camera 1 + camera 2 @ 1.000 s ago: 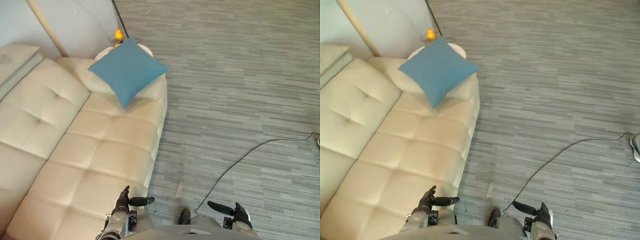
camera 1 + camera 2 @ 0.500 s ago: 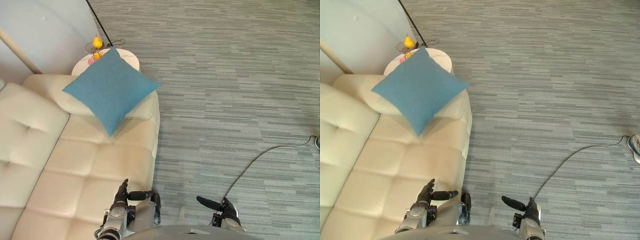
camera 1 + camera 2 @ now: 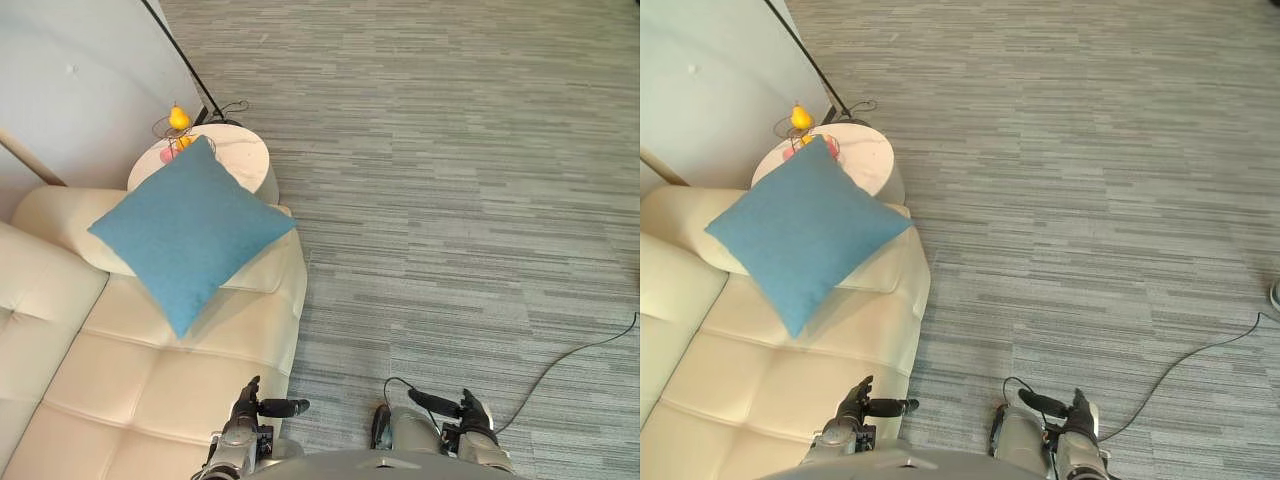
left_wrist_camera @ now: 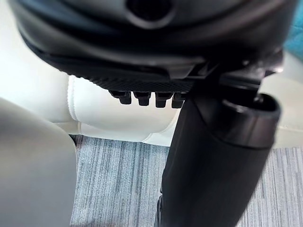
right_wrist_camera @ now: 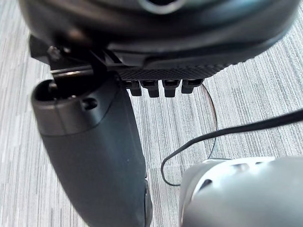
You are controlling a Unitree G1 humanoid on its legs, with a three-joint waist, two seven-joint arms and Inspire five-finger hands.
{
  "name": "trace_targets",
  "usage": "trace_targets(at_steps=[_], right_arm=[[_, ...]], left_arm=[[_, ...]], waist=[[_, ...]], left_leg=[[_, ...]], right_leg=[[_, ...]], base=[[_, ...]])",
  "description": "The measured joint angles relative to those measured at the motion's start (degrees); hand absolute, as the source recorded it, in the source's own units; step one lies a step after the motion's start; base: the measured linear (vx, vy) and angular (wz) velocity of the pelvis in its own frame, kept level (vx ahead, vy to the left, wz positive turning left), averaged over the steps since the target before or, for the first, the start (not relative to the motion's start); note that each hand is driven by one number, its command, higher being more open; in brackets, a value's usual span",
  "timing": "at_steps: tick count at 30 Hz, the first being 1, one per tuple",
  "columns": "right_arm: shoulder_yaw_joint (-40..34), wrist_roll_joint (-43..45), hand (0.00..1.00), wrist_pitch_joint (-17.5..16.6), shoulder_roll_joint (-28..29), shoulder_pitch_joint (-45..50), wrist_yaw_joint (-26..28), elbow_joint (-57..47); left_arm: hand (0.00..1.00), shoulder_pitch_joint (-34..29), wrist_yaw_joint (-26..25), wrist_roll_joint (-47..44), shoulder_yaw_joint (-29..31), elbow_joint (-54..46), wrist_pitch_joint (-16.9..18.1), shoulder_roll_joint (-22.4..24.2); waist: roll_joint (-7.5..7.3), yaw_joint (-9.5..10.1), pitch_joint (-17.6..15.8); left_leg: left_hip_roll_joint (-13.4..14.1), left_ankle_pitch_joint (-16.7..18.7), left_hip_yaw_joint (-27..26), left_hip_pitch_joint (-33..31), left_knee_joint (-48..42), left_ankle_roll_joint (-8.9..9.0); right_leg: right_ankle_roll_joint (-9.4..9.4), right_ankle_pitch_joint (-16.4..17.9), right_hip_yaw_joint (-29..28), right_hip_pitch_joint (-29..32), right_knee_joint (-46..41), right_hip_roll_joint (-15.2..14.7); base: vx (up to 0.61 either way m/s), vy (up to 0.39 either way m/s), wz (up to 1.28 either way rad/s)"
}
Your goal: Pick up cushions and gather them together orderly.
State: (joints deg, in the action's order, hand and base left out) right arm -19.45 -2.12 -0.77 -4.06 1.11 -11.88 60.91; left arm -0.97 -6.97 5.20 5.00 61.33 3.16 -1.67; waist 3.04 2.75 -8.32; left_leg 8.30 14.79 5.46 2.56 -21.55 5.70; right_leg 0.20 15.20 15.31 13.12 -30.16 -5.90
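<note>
The left hand (image 3: 243, 408) hangs over the cream sofa's (image 3: 150, 380) front edge and the right hand (image 3: 470, 412) over the grey carpet (image 3: 450, 200), both with fingers relaxed and thumbs out, holding nothing. Farther along, a square blue cushion (image 3: 190, 230) stands on one corner, leaning on the sofa's armrest. Behind it is a round white table (image 3: 238, 152) with yellow fruit (image 3: 179, 118).

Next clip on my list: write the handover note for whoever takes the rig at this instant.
Left hand: open, empty, low by the front edge of the sofa.
Right hand: open, empty, low over the floor.
Blue cushion: resting on the sofa arm, beside the round side table.
Done: nothing picked up yet.
Left: walk up, grasp the cushion, place it orderly with any others.
</note>
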Motion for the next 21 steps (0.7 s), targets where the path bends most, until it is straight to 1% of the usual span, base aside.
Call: trace_targets(at_steps=[1,2,3,4,6,7,8,9,10,11,12,13,14,15,16,17,18,19,20,21], right_arm=[[0.18,-0.04,1.00,0.02,-0.15,0.79,-0.10,-0.32],[0.60,-0.01,1.00,0.04,-0.37,1.97,-0.38,-0.78],[0.75,-0.01,1.00,0.05,-0.32,2.15,-0.50,-0.82],[0.83,0.00,1.00,0.04,-0.05,2.23,-0.59,-0.57],[0.88,0.01,1.00,0.04,0.56,1.93,-0.63,-0.55],[0.91,0.01,1.00,0.00,1.24,1.33,-0.63,-0.69],[0.94,0.04,1.00,0.01,2.16,1.40,-0.67,-0.95],[0.91,0.05,1.00,0.02,2.31,1.69,-0.67,-1.11],[0.77,0.04,1.00,0.17,2.61,1.98,-0.55,-1.32],[0.87,0.05,1.00,0.24,3.38,2.36,-0.73,-1.66],[0.86,0.04,1.00,0.23,3.45,2.51,-0.86,-1.64],[0.83,0.04,1.00,0.21,3.86,2.05,-1.08,-1.59],[0.86,0.03,1.00,0.15,4.28,1.59,-1.10,-1.50],[0.82,0.01,1.00,0.19,4.78,0.95,-1.06,-1.02],[0.82,-0.03,1.00,0.22,5.01,0.74,-0.95,-0.64],[0.79,-0.07,1.00,0.19,5.36,0.74,-0.82,-0.19],[0.76,-0.10,1.00,0.13,5.38,0.74,-0.78,0.23],[0.58,-0.12,1.00,0.12,5.38,0.82,-0.74,0.34],[0.39,-0.18,1.00,0.24,5.00,0.97,-0.46,0.73],[0.39,-0.21,1.00,0.23,4.80,1.14,-0.39,0.73]], left_arm=[[1.00,0.07,0.02,0.05,0.07,-0.71,0.01,-0.05],[1.00,-0.07,0.00,-0.28,1.12,-2.64,0.03,0.27],[1.00,-0.09,-0.08,-0.28,1.09,-3.00,0.08,0.29],[1.00,-0.12,-0.05,-0.27,0.85,-3.77,0.11,0.39],[1.00,-0.02,0.08,-0.22,0.50,-4.18,0.50,0.41],[1.00,0.08,0.09,-0.23,0.43,-4.40,0.53,0.41],[1.00,0.26,0.08,-0.21,0.48,-4.65,0.49,0.43],[1.00,0.25,0.11,-0.19,0.50,-4.65,0.48,0.43],[1.00,0.31,0.17,-0.25,0.55,-4.68,0.48,0.41],[1.00,0.32,0.11,-0.18,1.05,-4.92,0.57,0.50],[1.00,0.29,0.07,-0.17,1.04,-4.86,0.56,0.45],[1.00,0.38,0.16,-0.07,0.87,-4.82,0.58,-0.03],[1.00,0.58,0.21,-0.10,0.85,-4.94,0.73,-0.38],[1.00,0.75,0.47,-0.18,0.86,-4.91,0.65,-1.02],[1.00,0.75,0.69,-0.17,0.86,-4.85,0.52,-1.19],[1.00,0.61,0.96,-0.16,0.85,-4.60,0.50,-1.39],[1.00,0.61,1.15,-0.16,0.64,-4.30,0.50,-1.73],[1.00,0.60,1.22,-0.17,0.51,-4.19,0.49,-1.80],[1.00,0.48,1.27,-0.15,0.06,-3.57,0.48,-2.30],[1.00,0.37,1.24,-0.14,-0.10,-3.53,0.48,-2.36]], waist=[[-0.01,-0.23,-0.24],[0.40,0.43,-0.58],[0.43,0.71,-0.61],[0.12,1.36,-0.66],[-0.27,1.76,-0.62],[-0.37,1.88,-0.72],[-0.52,1.91,-0.77],[-0.59,1.91,-0.83],[-0.97,1.97,-1.11],[-1.28,2.69,-1.30],[-1.38,2.89,-1.30],[-2.64,3.00,-1.40],[-3.35,3.00,-1.77],[-3.96,3.00,-1.65],[-4.20,3.00,-1.51],[-4.84,3.01,-1.15],[-4.96,2.98,-1.07],[-5.06,2.99,-1.03],[-5.60,2.73,-0.66],[-5.52,2.63,-0.65]], left_leg=[[0.81,-0.95,0.86,-5.35,-11.24,1.22],[2.93,-0.92,-0.73,-11.91,-25.92,1.33],[3.15,-0.74,-1.52,-13.16,-27.95,1.10],[2.92,-0.02,-3.99,-15.44,-29.63,-0.11],[1.14,0.67,-7.63,-17.58,-26.03,-1.36],[-0.37,0.68,-9.73,-18.59,-20.09,-1.61],[-2.43,-0.36,-11.30,-18.87,-10.63,-2.08],[-3.43,-2.32,-11.90,-18.87,-5.32,-2.52],[-4.66,-6.55,-12.56,-18.73,0.18,-3.40],[-5.27,-13.13,-14.59,-17.65,4.46,-4.14],[-5.36,-16.03,-15.64,-16.90,5.90,-5.35],[-6.92,-16.37,-16.36,-15.27,8.41,-6.18],[-7.58,-16.57,-16.41,-14.59,9.23,-6.49],[-7.99,-16.30,-16.53,-14.46,9.20,-7.02],[-8.29,-15.81,-16.58,-14.04,8.79,-7.76],[-9.02,-14.89,-16.76,-13.07,8.07,-8.96],[-9.60,-13.77,-16.69,-11.99,7.15,-9.62],[-9.76,-13.34,-16.61,-11.35,6.97,-9.98],[-10.99,-11.69,-14.79,-8.53,7.86,-10.42],[-11.25,-10.92,-13.68,-7.43,8.49,-10.50]], right_leg=[[-0.10,0.56,2.36,-2.93,2.15,0.73],[-1.51,1.04,5.12,-8.08,5.36,2.52],[-1.68,1.15,5.48,-9.34,6.05,2.87],[-1.76,1.35,6.41,-12.05,7.94,3.13],[-1.56,1.26,6.73,-14.52,10.57,3.08],[-1.30,1.10,6.97,-16.21,12.40,2.93],[-1.08,1.03,7.71,-17.84,14.08,2.57],[-0.71,1.11,8.22,-18.88,14.98,2.38],[-0.08,1.41,8.71,-20.19,15.90,1.96],[0.50,1.51,8.78,-21.77,16.49,1.59],[0.87,1.49,8.73,-22.50,16.88,1.57],[2.41,0.86,8.48,-23.59,17.97,0.37],[3.84,-0.38,8.10,-24.01,18.65,0.08],[4.60,-2.25,7.25,-24.63,19.11,0.11],[5.26,-3.17,6.64,-25.12,18.67,0.04],[5.81,-3.56,5.85,-25.33,15.60,-0.74],[5.87,-3.59,5.67,-24.40,10.11,-1.81],[5.93,-3.62,5.61,-23.51,6.53,-2.33],[7.51,-6.15,5.54,-19.76,-6.93,-5.35],[7.85,-8.01,5.62,-18.74,-10.80,-6.05]], base=[[0.31,-0.287,0.86],[0.31,-0.263,0.81],[0.28,-0.206,0.57],[0.17,-0.097,0.22],[0.24,-0.069,0.13],[0.36,-0.028,0.14],[0.32,0.004,0.22],[0.33,0.044,0.29],[0.36,0.074,0.25],[0.37,0.084,0.19],[0.39,0.084,0.26],[0.37,0.084,0.34],[0.43,0.100,0.51],[0.33,0.088,0.45],[0.32,0.096,0.54],[0.30,0.108,0.51],[0.29,0.122,0.48],[0.34,0.143,0.66],[0.29,0.112,0.59],[0.35,0.086,0.94]])
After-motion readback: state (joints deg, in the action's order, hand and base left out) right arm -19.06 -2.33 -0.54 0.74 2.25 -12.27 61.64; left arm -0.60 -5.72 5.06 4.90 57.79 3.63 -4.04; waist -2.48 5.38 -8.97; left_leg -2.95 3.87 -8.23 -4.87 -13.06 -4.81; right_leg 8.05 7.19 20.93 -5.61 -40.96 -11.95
